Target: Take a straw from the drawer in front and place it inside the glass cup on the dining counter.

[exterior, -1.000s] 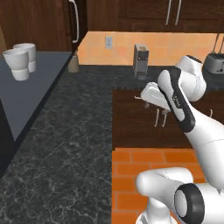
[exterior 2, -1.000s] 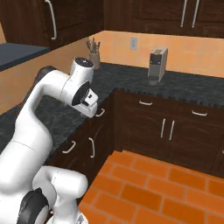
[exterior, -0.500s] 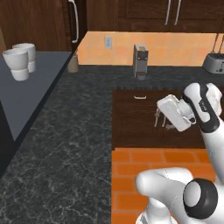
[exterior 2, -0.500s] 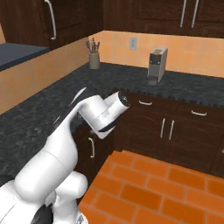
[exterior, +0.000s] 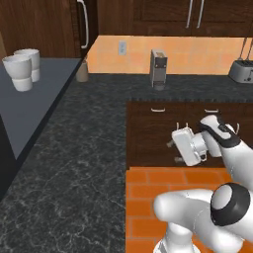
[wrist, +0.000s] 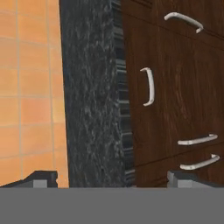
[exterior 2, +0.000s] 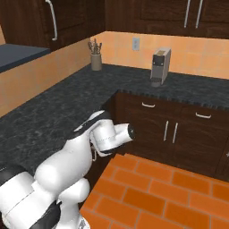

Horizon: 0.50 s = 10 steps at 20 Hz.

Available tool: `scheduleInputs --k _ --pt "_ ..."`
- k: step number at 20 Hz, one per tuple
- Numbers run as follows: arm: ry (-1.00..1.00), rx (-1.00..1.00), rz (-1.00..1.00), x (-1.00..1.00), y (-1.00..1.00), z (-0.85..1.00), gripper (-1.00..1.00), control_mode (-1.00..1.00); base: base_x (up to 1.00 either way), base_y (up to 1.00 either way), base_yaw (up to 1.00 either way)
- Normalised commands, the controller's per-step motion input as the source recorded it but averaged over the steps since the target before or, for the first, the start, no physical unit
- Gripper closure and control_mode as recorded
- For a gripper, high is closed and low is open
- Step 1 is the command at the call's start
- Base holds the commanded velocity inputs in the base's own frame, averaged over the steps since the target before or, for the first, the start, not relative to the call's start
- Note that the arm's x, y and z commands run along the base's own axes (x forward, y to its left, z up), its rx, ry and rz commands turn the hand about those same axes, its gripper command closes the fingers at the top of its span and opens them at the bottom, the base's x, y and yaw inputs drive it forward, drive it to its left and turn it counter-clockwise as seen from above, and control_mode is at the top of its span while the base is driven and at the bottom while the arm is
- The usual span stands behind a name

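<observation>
The gripper [wrist: 112, 177] has its jaws spread wide and empty, touching nothing. Ahead of the fingertips [wrist: 43, 176] is the closed drawer [wrist: 168, 94], its short silver handle [wrist: 148, 86] between and beyond them.

Pincer [wrist: 112, 177] lower now, nearer drawer [wrist: 148, 87].

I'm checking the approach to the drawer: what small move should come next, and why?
Probably ease the open gripper toward the short drawer handle. The drawer is closed, the handle lies ahead of the spread fingers, and nothing is held.
</observation>
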Motion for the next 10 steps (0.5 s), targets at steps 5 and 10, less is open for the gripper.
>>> scheduleInputs --k 5,10 --pt "0.0 0.18 0.05 0.37 0.24 -0.64 -1.0 -1.0 0.0 0.0 0.0" --pt "0.0 0.08 0.08 0.12 0.43 -0.48 -1.0 -1.0 0.0 0.0 0.0"
